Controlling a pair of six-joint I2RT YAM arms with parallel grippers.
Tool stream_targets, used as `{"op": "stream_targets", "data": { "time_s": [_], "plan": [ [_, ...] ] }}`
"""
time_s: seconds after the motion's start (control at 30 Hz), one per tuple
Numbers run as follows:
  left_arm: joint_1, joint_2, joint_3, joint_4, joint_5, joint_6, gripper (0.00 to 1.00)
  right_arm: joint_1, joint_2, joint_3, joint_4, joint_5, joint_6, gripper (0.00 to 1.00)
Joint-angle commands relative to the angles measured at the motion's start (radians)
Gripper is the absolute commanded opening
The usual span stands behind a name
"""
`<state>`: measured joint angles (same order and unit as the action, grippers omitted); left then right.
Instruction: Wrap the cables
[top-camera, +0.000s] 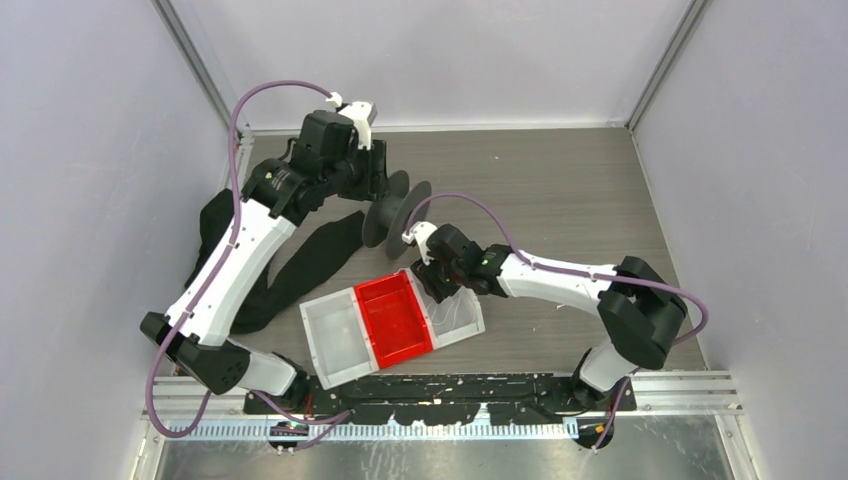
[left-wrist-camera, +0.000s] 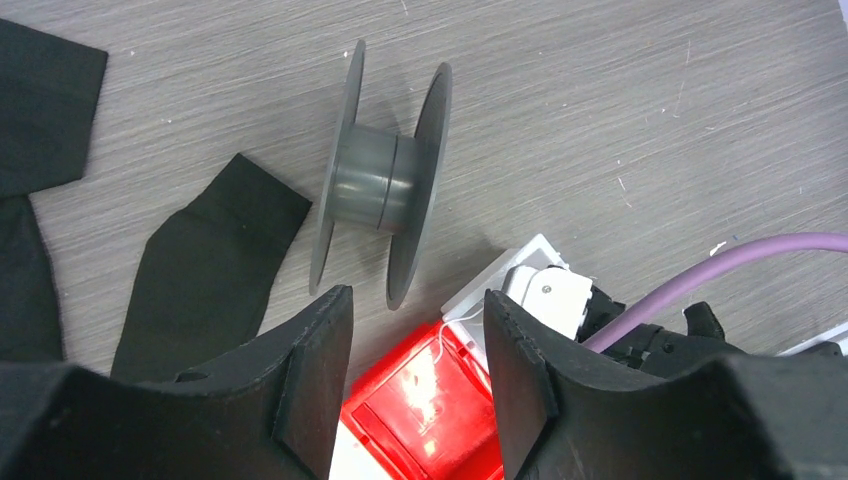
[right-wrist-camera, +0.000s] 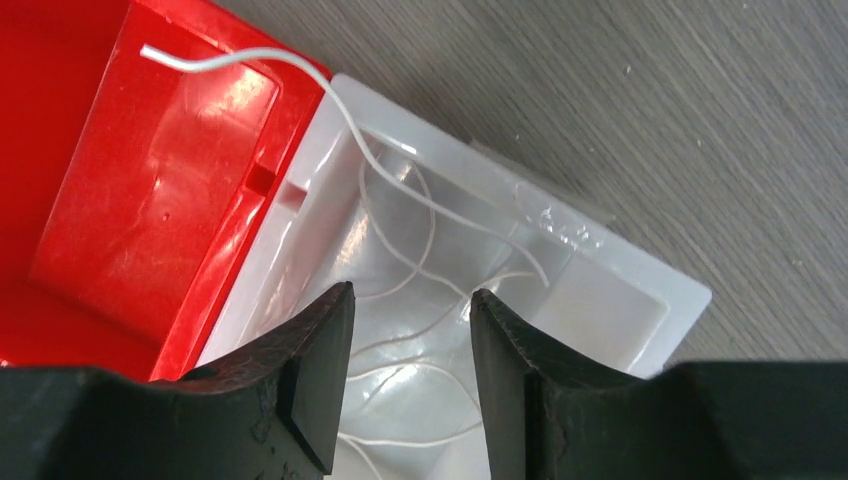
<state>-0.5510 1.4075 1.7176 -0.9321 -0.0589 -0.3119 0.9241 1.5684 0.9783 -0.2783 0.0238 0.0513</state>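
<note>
Several thin white cables (right-wrist-camera: 420, 250) lie loosely curled in a clear white bin (right-wrist-camera: 640, 290); one end (right-wrist-camera: 200, 60) trails over into the red bin (right-wrist-camera: 130, 200). My right gripper (right-wrist-camera: 410, 330) is open, its jaws over the clear bin, above the cables and apart from them. A grey empty spool (left-wrist-camera: 385, 180) lies on its side on the table (left-wrist-camera: 620, 110), also in the top view (top-camera: 395, 208). My left gripper (left-wrist-camera: 418, 330) is open and empty, hovering high up at the back left of the spool. A cable end (left-wrist-camera: 440, 345) shows over the red bin.
Three bins stand in a row: clear (top-camera: 335, 338), red (top-camera: 398, 315), clear (top-camera: 455, 315). A wide black fabric strap (top-camera: 300, 265) lies left of the spool. Grey walls enclose the table. Purple hoses (top-camera: 480, 212) run along both arms.
</note>
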Motion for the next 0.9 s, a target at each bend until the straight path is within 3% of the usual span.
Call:
{"op": "stream_targets", "data": {
  "time_s": [0.0, 0.3, 0.4, 0.47, 0.6, 0.87],
  "plan": [
    [0.006, -0.030, -0.007, 0.041, 0.016, -0.006, 0.52, 0.009, 0.025, 0.023, 0.121, 0.023, -0.044, 0.53],
    [0.011, -0.031, -0.014, 0.045, 0.026, -0.010, 0.52, 0.014, 0.088, -0.015, 0.222, 0.064, -0.090, 0.49],
    [0.012, -0.032, -0.021, 0.051, 0.033, -0.014, 0.52, 0.015, 0.094, -0.022, 0.230, 0.064, -0.086, 0.38],
    [0.012, -0.034, -0.024, 0.054, 0.036, -0.017, 0.52, 0.016, 0.081, -0.026, 0.227, 0.070, -0.082, 0.25],
    [0.014, -0.035, -0.021, 0.056, 0.044, -0.024, 0.52, 0.015, -0.020, -0.017, 0.173, 0.102, -0.079, 0.03],
    [0.053, -0.025, 0.030, 0.051, 0.141, -0.046, 0.52, 0.016, -0.354, 0.015, 0.003, 0.199, -0.169, 0.01]
  ]
}}
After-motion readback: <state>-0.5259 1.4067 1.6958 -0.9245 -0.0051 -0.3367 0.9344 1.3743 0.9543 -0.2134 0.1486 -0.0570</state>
